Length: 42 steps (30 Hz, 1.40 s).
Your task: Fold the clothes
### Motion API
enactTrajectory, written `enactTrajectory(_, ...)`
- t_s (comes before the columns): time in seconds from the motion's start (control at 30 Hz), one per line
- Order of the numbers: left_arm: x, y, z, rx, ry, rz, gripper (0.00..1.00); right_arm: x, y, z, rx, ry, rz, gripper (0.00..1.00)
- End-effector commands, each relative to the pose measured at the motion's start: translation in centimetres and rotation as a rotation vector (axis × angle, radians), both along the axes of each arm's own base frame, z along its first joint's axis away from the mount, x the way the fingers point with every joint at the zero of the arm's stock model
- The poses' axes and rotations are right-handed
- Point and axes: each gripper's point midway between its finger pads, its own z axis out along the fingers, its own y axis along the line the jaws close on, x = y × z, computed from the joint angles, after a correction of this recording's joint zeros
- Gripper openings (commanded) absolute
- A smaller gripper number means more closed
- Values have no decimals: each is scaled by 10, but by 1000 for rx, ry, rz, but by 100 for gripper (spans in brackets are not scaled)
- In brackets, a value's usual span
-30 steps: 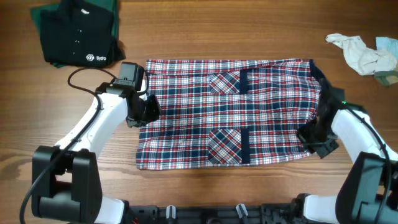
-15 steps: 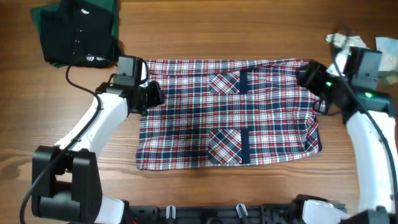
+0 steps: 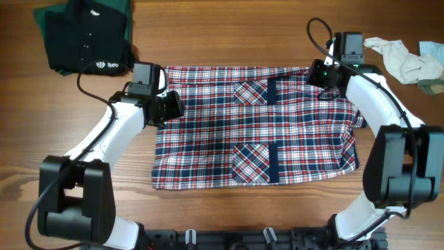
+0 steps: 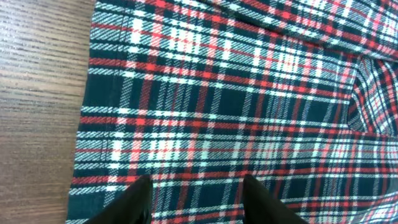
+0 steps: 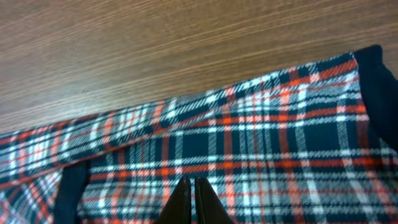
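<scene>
Plaid shirt (image 3: 257, 125) beneath left pincer (image 4: 196, 186) and right pincer (image 5: 191, 186), near opposite edges.

Even bright light, faint shadows, sharp focus

Black logo garment (image 3: 83, 43) top left, crumpled off-white cloth (image 3: 401, 57) top right, wooden table (image 3: 229, 31)

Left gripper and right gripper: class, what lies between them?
The plaid shirt, spread flat, fills the stretch between left gripper and right gripper, shown in the overhead view.
</scene>
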Motion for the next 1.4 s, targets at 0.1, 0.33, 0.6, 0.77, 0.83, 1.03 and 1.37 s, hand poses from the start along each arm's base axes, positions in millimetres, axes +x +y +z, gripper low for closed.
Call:
enactTrajectory(0.1,5,-2,0,4,-10,-12,29,11,-1,-42,-24,45,3,4)
enactTrajectory(0.33,5,-2,0,3,-13,-12,23,26,9,-48,12,-5,24,4)
enactTrajectory(0.6,5,-2,0,3,-13,-12,24,36,20,-65,31,-28,32,4)
enactTrajectory(0.77,5,-2,0,4,-12,-12,24,51,23,-55,58,-98,-2,4)
enactTrajectory(0.83,5,-2,0,3,-13,-12,24,55,25,-55,77,-111,-20,4)
enactTrajectory(1.03,3,-2,-1,5,-1,-12,24,63,34,-77,93,-127,-19,4)
enactTrajectory(1.37,5,-2,0,4,-10,-13,22,77,6,-74,-23,-174,-129,4)
